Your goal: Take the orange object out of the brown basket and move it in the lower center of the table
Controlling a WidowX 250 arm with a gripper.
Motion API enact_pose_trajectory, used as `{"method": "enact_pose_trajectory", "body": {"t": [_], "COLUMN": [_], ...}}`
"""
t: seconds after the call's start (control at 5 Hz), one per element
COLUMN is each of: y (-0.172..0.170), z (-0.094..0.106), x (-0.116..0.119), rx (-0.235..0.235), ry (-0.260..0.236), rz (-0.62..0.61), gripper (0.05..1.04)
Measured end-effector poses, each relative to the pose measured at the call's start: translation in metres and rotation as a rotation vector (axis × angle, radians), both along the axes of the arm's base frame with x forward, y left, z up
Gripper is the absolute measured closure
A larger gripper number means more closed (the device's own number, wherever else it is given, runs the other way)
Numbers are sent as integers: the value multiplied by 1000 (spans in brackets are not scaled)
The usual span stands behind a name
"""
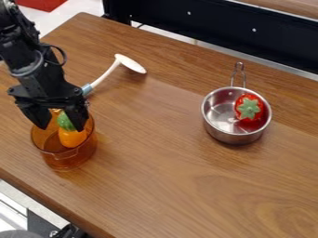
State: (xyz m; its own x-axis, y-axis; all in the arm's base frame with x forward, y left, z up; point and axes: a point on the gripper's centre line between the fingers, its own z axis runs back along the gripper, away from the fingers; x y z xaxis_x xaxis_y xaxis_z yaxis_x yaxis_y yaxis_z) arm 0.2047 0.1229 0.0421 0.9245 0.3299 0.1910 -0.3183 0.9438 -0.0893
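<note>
My gripper (61, 122) hangs at the left over the brown see-through basket (67, 157), its fingers spread apart at the level of the rim. Between and just below them is the orange object (72, 137), which has a green top (64, 122) and stands inside the basket, leaning on its right side. Part of the basket's back rim is hidden behind the gripper.
A silver pot (233, 135) with a red object (249, 108) in it stands at the right. A white utensil (129, 63) with a blue-grey part lies behind the basket. The table's front edge runs diagonally at the lower left.
</note>
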Motion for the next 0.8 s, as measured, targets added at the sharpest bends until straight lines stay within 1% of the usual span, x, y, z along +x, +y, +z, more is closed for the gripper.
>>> {"method": "enact_pose_trajectory", "body": {"t": [0.2, 0.4, 0.8], "y": [0, 1, 0], "z": [0, 0, -6], "x": [-1, -1, 3], "rx": [-9, 3, 34], "ry": [6, 20, -5], "rz": [18, 25, 30], "gripper": [87, 87, 87]}}
